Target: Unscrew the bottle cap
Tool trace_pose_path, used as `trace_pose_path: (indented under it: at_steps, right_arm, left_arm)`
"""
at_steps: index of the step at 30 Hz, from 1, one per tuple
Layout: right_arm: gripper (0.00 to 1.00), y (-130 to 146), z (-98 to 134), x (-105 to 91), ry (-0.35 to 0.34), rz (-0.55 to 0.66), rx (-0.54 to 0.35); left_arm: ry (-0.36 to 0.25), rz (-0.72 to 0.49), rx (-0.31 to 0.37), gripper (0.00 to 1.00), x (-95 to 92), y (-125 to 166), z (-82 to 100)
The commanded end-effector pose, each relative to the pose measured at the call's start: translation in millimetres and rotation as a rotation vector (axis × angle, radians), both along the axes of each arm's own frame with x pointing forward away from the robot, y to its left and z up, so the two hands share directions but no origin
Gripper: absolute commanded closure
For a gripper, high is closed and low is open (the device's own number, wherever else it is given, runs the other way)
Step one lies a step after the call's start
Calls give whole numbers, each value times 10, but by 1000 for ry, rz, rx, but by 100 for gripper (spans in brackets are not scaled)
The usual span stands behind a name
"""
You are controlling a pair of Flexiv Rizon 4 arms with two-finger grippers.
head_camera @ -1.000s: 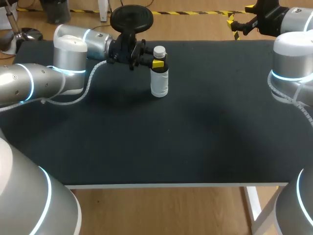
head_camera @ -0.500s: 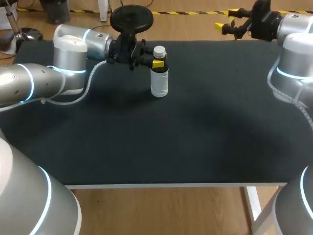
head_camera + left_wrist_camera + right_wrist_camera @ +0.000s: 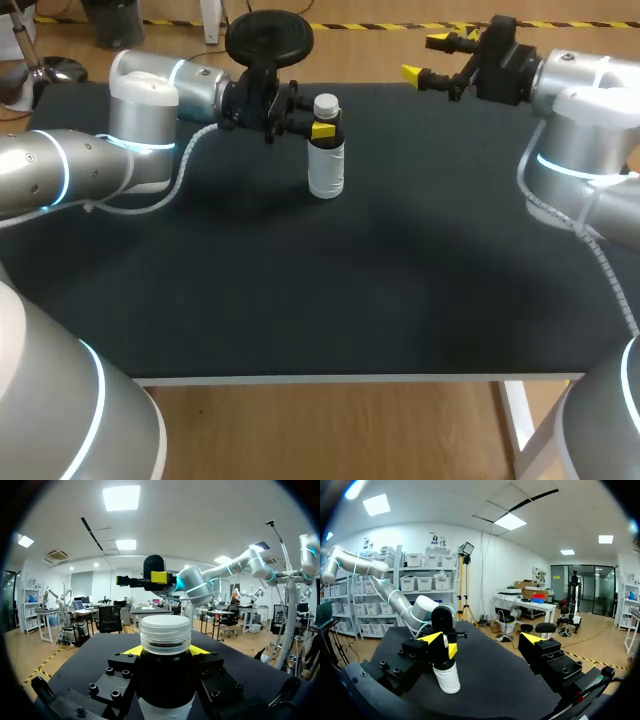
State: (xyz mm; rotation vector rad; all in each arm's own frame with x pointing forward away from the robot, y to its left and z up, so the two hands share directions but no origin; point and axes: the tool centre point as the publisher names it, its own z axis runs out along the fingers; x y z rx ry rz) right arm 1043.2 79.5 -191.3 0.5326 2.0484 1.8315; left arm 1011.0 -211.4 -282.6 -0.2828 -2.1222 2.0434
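Upright on black matte bench (image 3: 400,280), far side, left of middle: small dark bottle with a white label round its lower body, white ribbed screw cap (image 3: 326,104) on top. Left arm (image 3: 150,95) in from the left along the far edge. Left jaws clenched on the bottle neck just under the cap, one yellow tip (image 3: 322,130) showing at the neck. Left wrist view: cap (image 3: 165,634) directly above the jaws, bottle (image 3: 165,685) gripped from both sides, yellow tips peeking out either side of it.

Right arm (image 3: 570,110) in from the right. Right jaws released, spread wide, up in the air over the far bench edge, aimed toward the bottle, well apart from it. Right wrist view: bottle (image 3: 446,677) ahead of the spread jaws, closer to one finger than the other, left jaws around its neck.
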Motion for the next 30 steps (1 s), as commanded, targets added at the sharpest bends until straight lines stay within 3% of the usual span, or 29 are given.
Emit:
trace_pose_path:
  at_steps: [1,12,30]
  right_arm:
    - [0,114,-57,-31,22,39,-11]
    - [0,392,-206,-186,59,113,-13]
    - [0,402,-221,-179,59,114,-17]
  left_arm:
    - [0,1,2,100,1,-5,5]
    - [0,1,2,100,1,-5,5]
    - [0,1,2,100,1,-5,5]
